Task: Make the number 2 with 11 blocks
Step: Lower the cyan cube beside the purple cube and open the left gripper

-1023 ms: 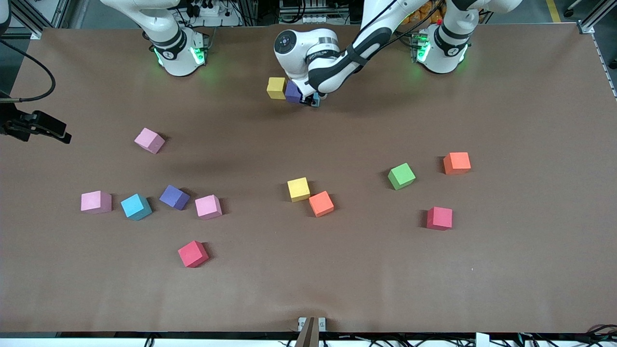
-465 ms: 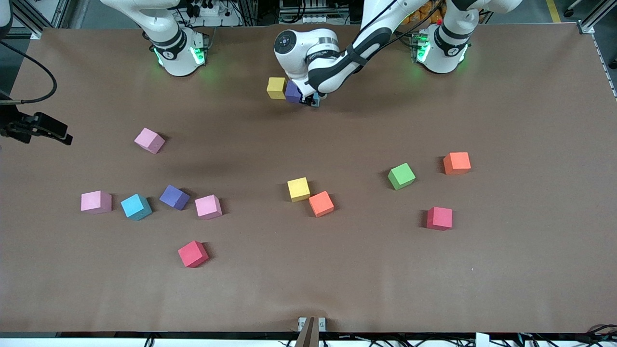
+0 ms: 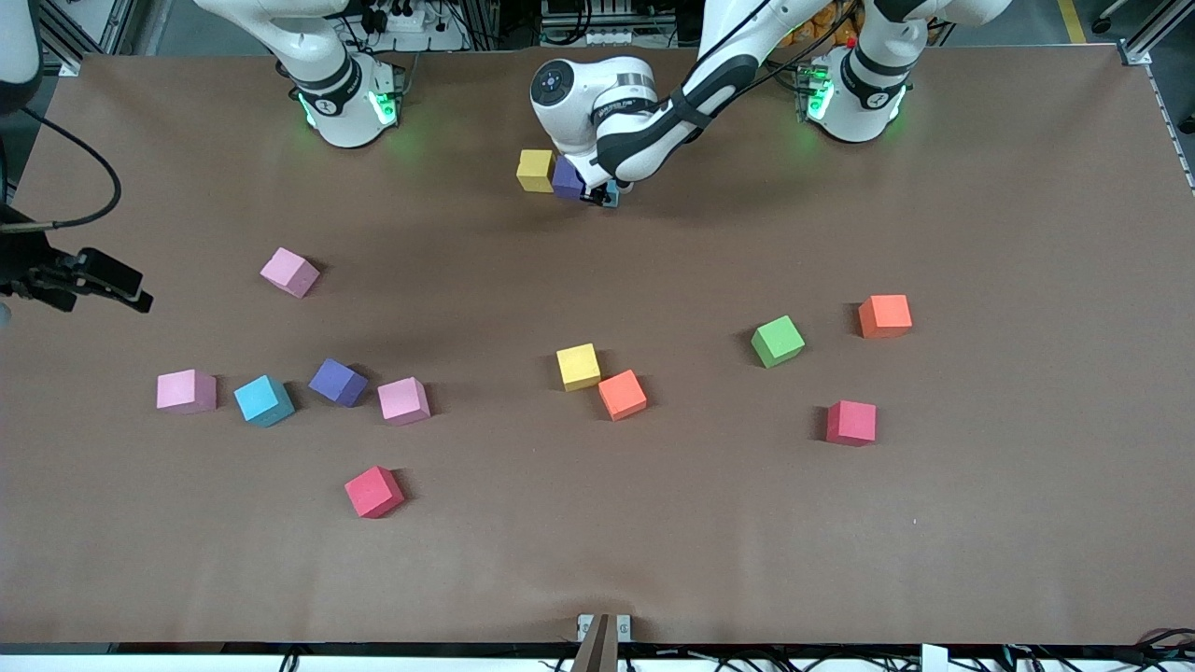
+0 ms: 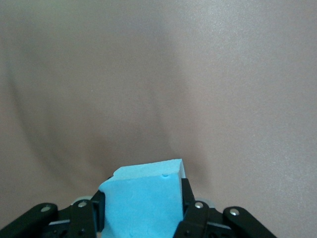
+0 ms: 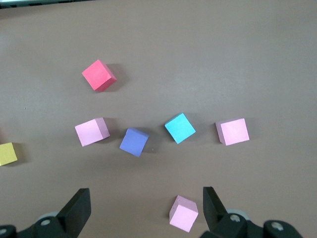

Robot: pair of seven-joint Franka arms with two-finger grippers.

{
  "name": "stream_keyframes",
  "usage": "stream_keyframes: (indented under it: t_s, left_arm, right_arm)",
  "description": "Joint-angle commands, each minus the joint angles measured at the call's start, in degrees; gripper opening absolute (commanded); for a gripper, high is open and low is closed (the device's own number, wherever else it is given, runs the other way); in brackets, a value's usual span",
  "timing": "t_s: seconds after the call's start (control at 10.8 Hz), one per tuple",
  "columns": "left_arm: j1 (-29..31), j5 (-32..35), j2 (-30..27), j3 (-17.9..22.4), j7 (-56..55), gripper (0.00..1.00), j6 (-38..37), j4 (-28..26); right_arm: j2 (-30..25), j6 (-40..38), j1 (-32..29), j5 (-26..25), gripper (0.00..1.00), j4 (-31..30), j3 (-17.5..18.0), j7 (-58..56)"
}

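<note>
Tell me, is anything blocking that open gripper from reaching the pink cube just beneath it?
Nothing visible does. The right gripper hangs open above the pink cube, with only bare table between them; the other cubes lie apart from it.

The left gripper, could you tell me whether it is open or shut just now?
Shut: the left gripper clamps a light blue block between its fingers.

Brown desk [image 3: 980, 523], matte.
Black cable [image 3: 79, 159] loops at the right arm's end; small metal bracket [image 3: 602, 627] on the camera-side edge.
</note>
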Motion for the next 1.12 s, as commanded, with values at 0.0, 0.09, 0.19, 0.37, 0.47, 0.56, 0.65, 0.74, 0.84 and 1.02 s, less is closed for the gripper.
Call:
stream_keyframes:
  t_s: [0.0,0.09,0.19,0.37,0.47,0.56,0.65,0.74,0.84,1.02]
  left_arm:
    - [-0.89,1.83,1.17,0.14,-3.41,0.0,-0.25,1.39]
    - [-0.89,1.75,1.17,0.14,-3.41,0.0,-0.25,1.4]
    - [-0.98,1.75,1.17,0.14,-3.41,0.0,-0.25,1.48]
    - [-1.51,1.66,1.17,0.14,-3.41,0.0,-0.25,1.49]
    - [-1.51,1.75,1.43,0.14,-3.41,0.0,-0.25,1.49]
    - [-1.51,1.92,1.52,0.14,-3.06,0.04,-0.25,1.66]
    - [-1.59,1.92,1.7,0.14,-2.71,0.99,-0.25,1.75]
    - [-2.73,1.84,2.05,0.14,-3.14,1.0,-0.25,2.01]
    - [-3.26,1.84,2.05,0.57,-3.14,1.0,-0.42,2.01]
    - [-3.27,1.84,1.88,0.67,-3.06,1.0,-0.6,2.1]
  right_arm:
    - [0.87,3.12,0.08,0.89,1.0,-1.15,-0.09,-0.82]
    - [1.4,4.44,0.08,0.89,1.0,-1.67,-0.09,-0.74]
    - [1.49,6.28,0.08,0.89,1.0,-2.55,-0.09,-0.74]
    - [2.02,7.44,0.08,0.89,1.0,-2.91,-0.01,-0.74]
    - [2.02,7.61,0.16,0.89,1.0,-2.91,-0.01,-0.74]
    - [2.02,7.62,0.16,0.89,1.0,-2.91,-0.01,-0.74]
    - [2.02,7.62,0.16,0.89,1.0,-2.91,-0.01,-0.74]
    - [2.11,7.62,0.25,0.89,1.0,-2.91,-0.01,-0.74]
    - [2.11,7.62,0.34,0.89,1.0,-2.91,-0.01,-0.74]
    - [2.11,7.62,0.34,0.89,1.0,-2.91,-0.01,-0.74]
